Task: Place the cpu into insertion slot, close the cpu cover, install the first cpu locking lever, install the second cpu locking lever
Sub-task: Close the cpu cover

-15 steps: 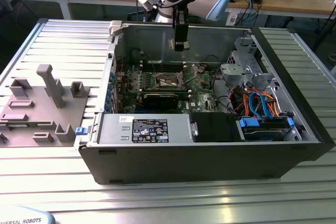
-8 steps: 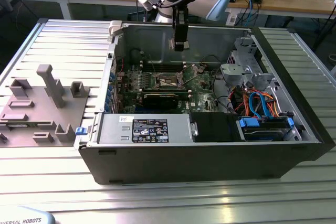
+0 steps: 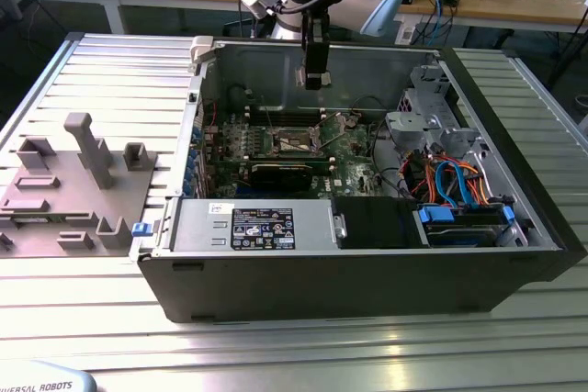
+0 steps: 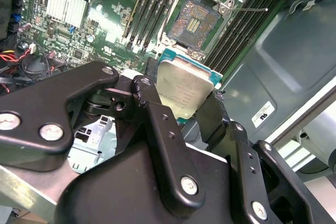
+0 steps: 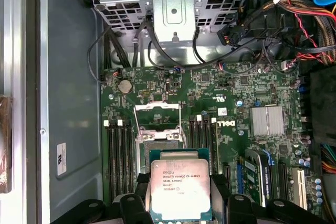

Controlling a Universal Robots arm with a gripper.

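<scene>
My gripper hangs inside the open computer case, above the green motherboard. It is shut on the cpu, a square chip with a silver-grey top, pinched by its edges between the black fingers. In the second wrist view the cpu sits a short way off the insertion slot, apart from it. The slot is bare, with its dark centre showing. The cpu cover stands tipped up at the slot's far side. A thin wire locking lever sticks out free beside the slot.
Long black memory slots flank the socket on both sides. A finned heat sink and card slots lie nearby. The drive cage, blue and orange cables and power supply crowd the case. A grey fixture tray lies outside.
</scene>
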